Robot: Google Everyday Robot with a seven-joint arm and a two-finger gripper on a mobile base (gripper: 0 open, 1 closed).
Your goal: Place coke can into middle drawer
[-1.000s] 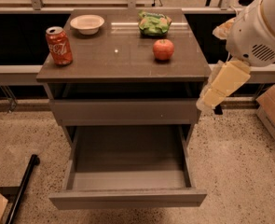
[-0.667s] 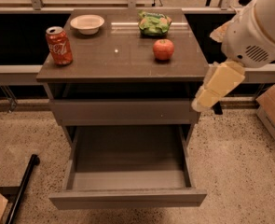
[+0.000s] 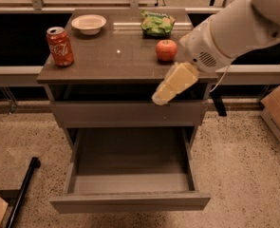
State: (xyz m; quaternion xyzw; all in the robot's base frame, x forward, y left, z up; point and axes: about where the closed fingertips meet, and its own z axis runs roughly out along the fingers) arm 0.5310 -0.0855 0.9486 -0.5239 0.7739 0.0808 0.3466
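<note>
The red coke can (image 3: 60, 46) stands upright at the front left corner of the cabinet top (image 3: 116, 56). The middle drawer (image 3: 130, 182) is pulled open below, and its flat grey floor holds nothing. My gripper (image 3: 164, 93) hangs from the white arm that comes in from the upper right. It is over the front edge of the cabinet top, right of centre, far from the can and above the open drawer.
A white bowl (image 3: 88, 23), a green chip bag (image 3: 157, 23) and a red apple (image 3: 166, 50) sit on the cabinet top. A shut drawer front (image 3: 125, 113) lies above the open one. A cardboard box (image 3: 278, 112) stands at the right, a black pole (image 3: 23, 186) at the lower left.
My arm and gripper have moved left, from beside the cabinet's right edge to over its front edge. The can and the drawer have not moved.
</note>
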